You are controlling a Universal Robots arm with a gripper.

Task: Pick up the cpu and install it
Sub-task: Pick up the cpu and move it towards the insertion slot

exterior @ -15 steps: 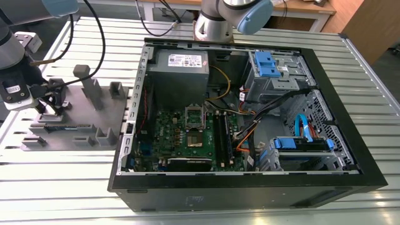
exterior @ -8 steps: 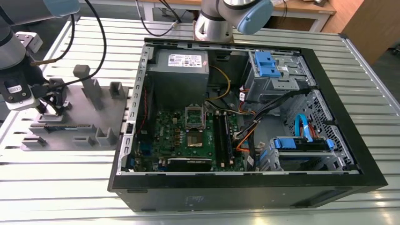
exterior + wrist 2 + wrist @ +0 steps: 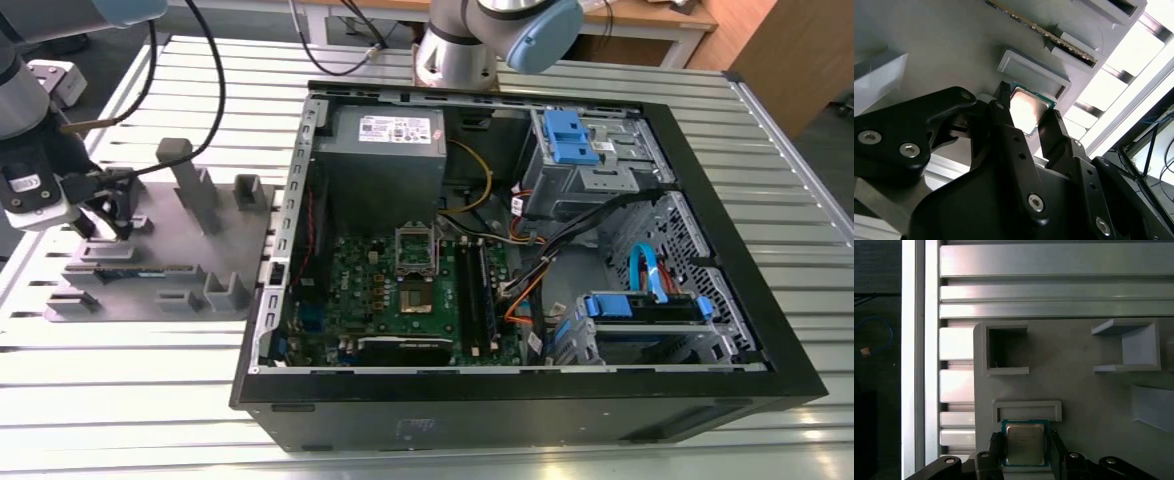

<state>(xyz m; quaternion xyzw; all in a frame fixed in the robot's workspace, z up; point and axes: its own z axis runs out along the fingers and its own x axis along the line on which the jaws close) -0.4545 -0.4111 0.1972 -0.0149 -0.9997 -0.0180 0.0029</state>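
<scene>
Gripped the cpu by two opposite edges, jaws narrow on it, with the gripper low over the grey tray. Had the cpu just beside a raised frame. Stood at the exterior view's left on the slatted surface, well apart from the open case.
</scene>
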